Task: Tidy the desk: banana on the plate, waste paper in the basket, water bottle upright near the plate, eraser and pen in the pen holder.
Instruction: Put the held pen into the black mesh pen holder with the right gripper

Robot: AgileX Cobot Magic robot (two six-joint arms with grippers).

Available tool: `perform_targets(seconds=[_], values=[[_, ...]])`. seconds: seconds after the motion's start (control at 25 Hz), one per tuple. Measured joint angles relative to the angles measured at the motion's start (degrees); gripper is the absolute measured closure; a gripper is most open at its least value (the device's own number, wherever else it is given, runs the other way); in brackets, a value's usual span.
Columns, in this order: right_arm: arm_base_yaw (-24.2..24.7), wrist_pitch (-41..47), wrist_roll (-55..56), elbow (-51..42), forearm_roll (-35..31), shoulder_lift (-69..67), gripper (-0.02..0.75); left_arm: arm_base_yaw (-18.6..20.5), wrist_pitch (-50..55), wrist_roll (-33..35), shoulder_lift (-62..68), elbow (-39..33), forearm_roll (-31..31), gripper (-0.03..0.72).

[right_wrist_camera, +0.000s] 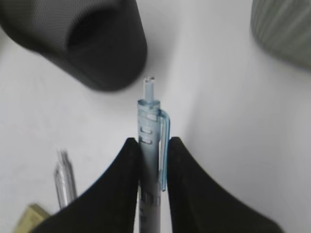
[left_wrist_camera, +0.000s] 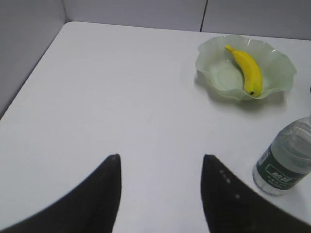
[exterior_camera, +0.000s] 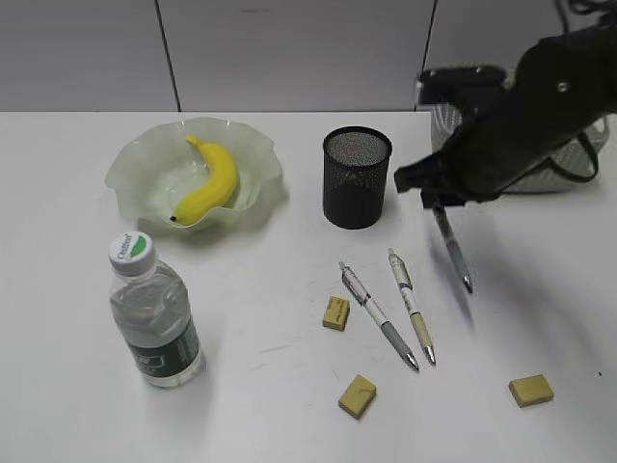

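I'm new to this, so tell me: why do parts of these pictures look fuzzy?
Right wrist view: black mesh cylindrical cup is blurred, while the translucent blue pen in the right pincer is sharper. Exterior view: dark arm smeared. Left wrist view: crisp.

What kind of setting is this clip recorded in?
Probably a staged desk in a lab or office: a plain white tabletop against grey partition panels, laid with stationery such as a black mesh pen cup, loose pens and yellow erasers.

yellow banana (exterior_camera: pixel 214 183), pale green plate (exterior_camera: pixel 135 164), black mesh pen holder (exterior_camera: pixel 356 178)
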State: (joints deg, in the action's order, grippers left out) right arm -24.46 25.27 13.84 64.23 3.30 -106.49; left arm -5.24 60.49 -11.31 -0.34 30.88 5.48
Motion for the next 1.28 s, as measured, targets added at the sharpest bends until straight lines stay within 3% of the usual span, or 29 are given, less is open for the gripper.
perform_targets(seconds=[0.16, 0.24, 0.4, 0.52, 0.76, 1.08, 1.2, 1.28], values=[[0.0, -19.3, 0.2, -6.2, 2.0, 10.4, 0.594, 0.0, 0.0, 0.0, 0.0, 0.0, 0.0, 0.293], [0.0, -33.2, 0.2, -7.1, 5.5, 12.2, 0.594, 0.0, 0.0, 0.0, 0.0, 0.0, 0.0, 0.298], [0.0, -58.3, -4.3, -7.3, 7.9, 8.9, 0.594, 0.0, 0.0, 0.0, 0.0, 0.0, 0.0, 0.324], [0.0, -68.6, -8.5, -7.3, 4.3, 2.0, 0.594, 0.0, 0.0, 0.0, 0.0, 0.0, 0.0, 0.349], [0.0, -75.1, -9.9, -7.7, 1.6, -8.8, 0.594, 0.0, 0.0, 0.0, 0.0, 0.0, 0.0, 0.395], [0.0, -76.4, -9.9, -7.7, 1.4, -10.1, 0.574, 0.0, 0.0, 0.0, 0.0, 0.0, 0.0, 0.409], [0.0, -76.1, -9.9, -7.7, 1.5, -10.1, 0.449, 0.0, 0.0, 0.0, 0.0, 0.0, 0.0, 0.41], [0.0, -74.6, -9.8, -7.7, 1.6, -9.5, 0.302, 0.0, 0.0, 0.0, 0.0, 0.0, 0.0, 0.419]])
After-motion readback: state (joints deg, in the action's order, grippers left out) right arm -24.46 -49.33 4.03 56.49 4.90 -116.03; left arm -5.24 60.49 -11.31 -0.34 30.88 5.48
